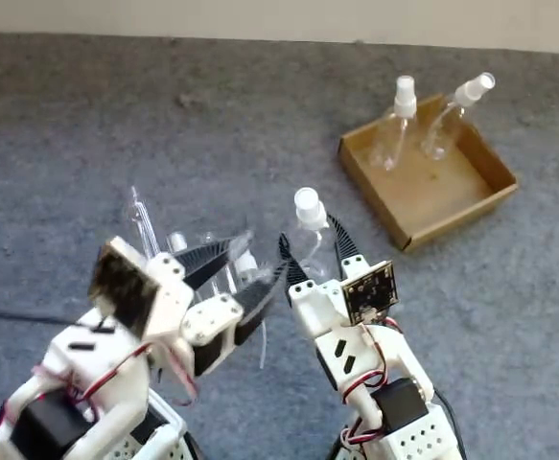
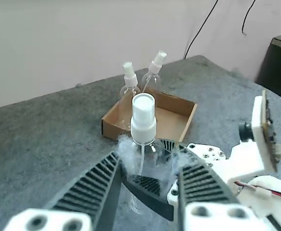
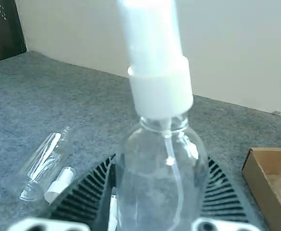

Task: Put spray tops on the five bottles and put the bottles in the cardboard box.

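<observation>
Held upright in the right tool (image 1: pixel 313 251): a clear bottle (image 3: pixel 162 178) with a white spray top (image 3: pixel 157 82) seated on its neck, pinched on both sides of its round body by half-closed jaws. Just beside it, the left tool (image 1: pixel 244 264), partly open with nothing visible in its grasp, tips near the same bottle.

Probably light and empty, stiff-walled, smooth and slippery. Hard to say whether glass or plastic, so best treated as breakable. Best gripped low on the widest part of the body, never by the spray top, likely to twist or pull off.

Long axis vertical, nozzle end up, thin dip tube (image 3: pixel 171 159) running down inside.

Beyond the right tool and off to its outer side, the cardboard box (image 1: pixel 356 163) with two capped bottles (image 1: pixel 394 125) leaning inside. On the grey surface (image 1: pixel 116 115) over by the left tool, two uncapped bottles (image 3: pixel 44 161) lying flat, two loose spray tops (image 3: pixel 60 182) just beside them.
</observation>
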You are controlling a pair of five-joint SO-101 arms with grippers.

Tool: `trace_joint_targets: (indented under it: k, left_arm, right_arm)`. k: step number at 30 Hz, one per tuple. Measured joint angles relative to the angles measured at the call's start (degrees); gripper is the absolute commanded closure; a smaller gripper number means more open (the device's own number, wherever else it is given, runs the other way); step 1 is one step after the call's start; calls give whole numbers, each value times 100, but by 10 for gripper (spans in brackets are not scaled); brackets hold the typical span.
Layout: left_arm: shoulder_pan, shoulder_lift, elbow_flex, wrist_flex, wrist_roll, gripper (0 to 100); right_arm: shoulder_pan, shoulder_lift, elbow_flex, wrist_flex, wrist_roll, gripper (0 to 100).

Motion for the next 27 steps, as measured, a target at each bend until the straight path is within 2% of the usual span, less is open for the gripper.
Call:
trace_joint_targets:
  k: [3,8,18,23,27]
  left_arm:
    - [0,-299,343,0,0,954]
    - [0,-765,1099,0,0,951]
    - [0,-1969,3095,-1090,0,949]
    - [9,-2004,3270,-1187,0,949]
    - [9,-2004,3279,-1196,0,949]
  right_arm:
    - [229,0,0,0,0,826]
    - [870,0,0,0,0,826]
    - [897,0,-651,659,0,827]
    - [897,53,-1029,668,0,827]
    - [897,765,-1477,571,0,827]
